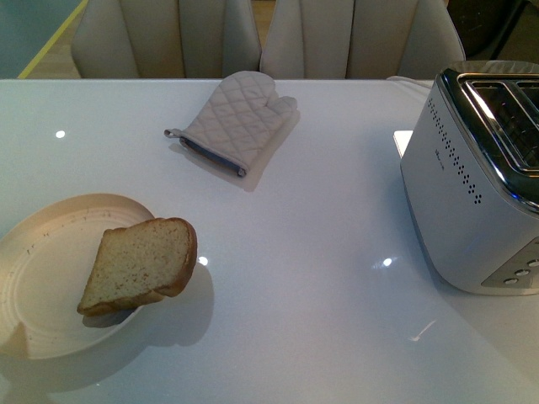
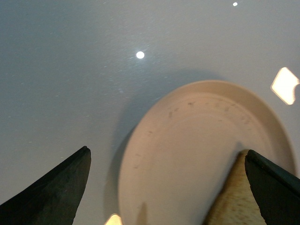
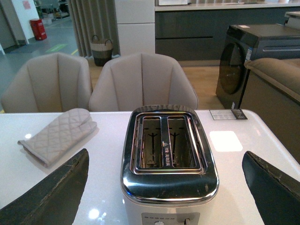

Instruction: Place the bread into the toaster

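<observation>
A slice of tan bread (image 1: 141, 265) with a brown crust lies half on a cream plate (image 1: 46, 252) at the table's front left, its rounded end hanging over the rim. The silver-white toaster (image 1: 472, 194) stands at the right edge, both chrome slots (image 3: 166, 143) empty. Neither arm shows in the front view. My left gripper (image 2: 168, 157) hangs open above the plate (image 2: 187, 140), with a corner of the bread (image 2: 234, 201) beside one finger. Open too, my right gripper (image 3: 165, 157) is held level in front of the toaster (image 3: 168, 164), which shows between its fingers.
A quilted grey oven mitt (image 1: 240, 122) lies at the back middle of the white table (image 1: 320, 278), also seen as the mitt (image 3: 58, 133) from the right wrist. Beige chairs (image 1: 177, 38) stand behind the far edge. A lamp's white reflection (image 3: 226, 140) lies beside the toaster.
</observation>
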You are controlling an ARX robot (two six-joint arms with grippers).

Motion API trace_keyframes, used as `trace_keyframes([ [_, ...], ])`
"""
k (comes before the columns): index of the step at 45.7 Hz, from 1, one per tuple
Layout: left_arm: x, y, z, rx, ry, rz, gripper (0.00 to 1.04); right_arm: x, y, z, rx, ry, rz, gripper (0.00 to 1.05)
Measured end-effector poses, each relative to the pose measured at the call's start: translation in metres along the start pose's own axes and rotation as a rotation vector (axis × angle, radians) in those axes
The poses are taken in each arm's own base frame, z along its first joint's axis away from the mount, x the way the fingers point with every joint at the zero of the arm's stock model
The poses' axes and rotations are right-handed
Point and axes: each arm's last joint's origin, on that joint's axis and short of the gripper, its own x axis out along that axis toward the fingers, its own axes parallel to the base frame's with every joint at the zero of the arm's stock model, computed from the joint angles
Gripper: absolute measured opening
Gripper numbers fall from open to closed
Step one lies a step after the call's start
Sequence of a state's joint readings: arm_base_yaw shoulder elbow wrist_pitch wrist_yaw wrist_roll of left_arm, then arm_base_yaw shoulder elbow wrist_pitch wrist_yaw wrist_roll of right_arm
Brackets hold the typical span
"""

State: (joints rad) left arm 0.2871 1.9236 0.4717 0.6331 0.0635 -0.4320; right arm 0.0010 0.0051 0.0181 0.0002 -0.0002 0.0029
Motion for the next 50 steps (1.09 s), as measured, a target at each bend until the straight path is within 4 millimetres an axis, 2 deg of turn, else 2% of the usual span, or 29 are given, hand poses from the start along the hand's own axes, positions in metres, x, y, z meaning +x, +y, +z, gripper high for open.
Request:
trace_keyframes([
  [14,0.047,0.015,-0.019,0.091,0.094,0.086,0.98,0.0,0.0,0.0,0.0,0.0,0.0,0.96],
  [27,0.072,0.006,-0.036,0.171,0.157,0.102,0.97,0.0,0.0,0.0,0.0,0.0,0.0,0.96],
  [38,0.079,-0.004,-0.044,0.202,0.175,0.095,0.68,0.0,0.0,0.0,0.0,0.0,0.0,0.96],
  [41,0.079,-0.011,-0.049,0.21,0.179,0.088,0.54,0.0,0.0,0.0,0.0,0.0,0.0,0.96],
  [50,0.076,-0.034,-0.064,0.23,0.2,0.043,0.21,0.0,0.0,0.0,0.0,0.0,0.0,0.96],
])
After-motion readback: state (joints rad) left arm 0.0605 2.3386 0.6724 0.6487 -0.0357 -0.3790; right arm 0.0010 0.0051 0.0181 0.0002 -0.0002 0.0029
